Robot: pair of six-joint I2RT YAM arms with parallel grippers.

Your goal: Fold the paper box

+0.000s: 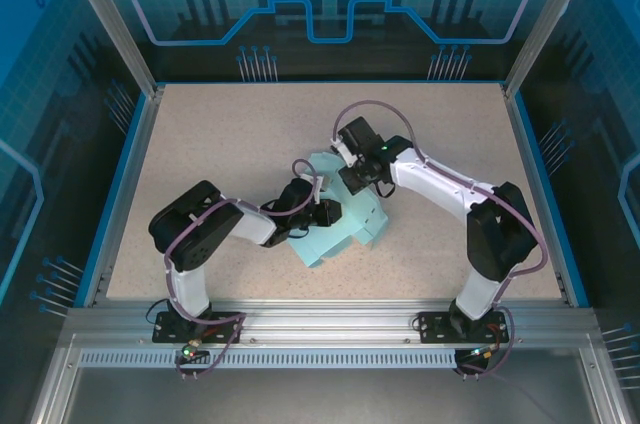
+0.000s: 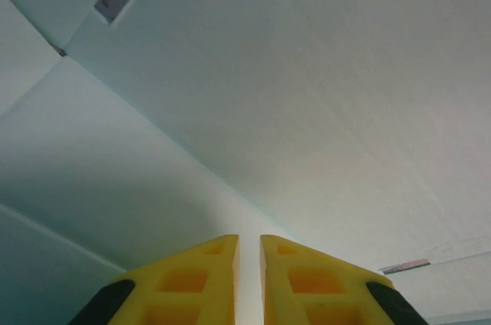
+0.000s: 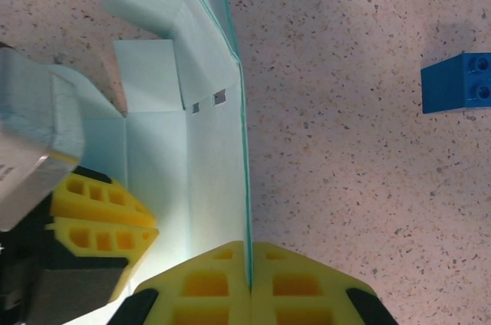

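The paper box [image 1: 335, 229] lay partly formed between your two hands, and most of the folding was left. One long wall stood upright, its thin edge running straight into your right gripper [image 3: 249, 264], whose fingers were pressed together on that card. Beyond those fingertips the wall met a bent end flap. To their left the base panel and a side flap lay nearly flat, with two small slots not yet filled by any tab. Your left gripper [image 2: 249, 264] sat low on that flat side, just left of the right hand, its fingers [image 3: 100, 221] resting over the base panel. Its own camera showed the pads drawn close with a narrow slit between them and pale card all around. You could not tell whether card was caught there. By my reading, one wall was up and the rest awaited raising, tucking and closing. A small dark blue block [image 3: 460, 83] sat on the speckled table [image 1: 200, 144], well off to the right hand's right, apart from the box.
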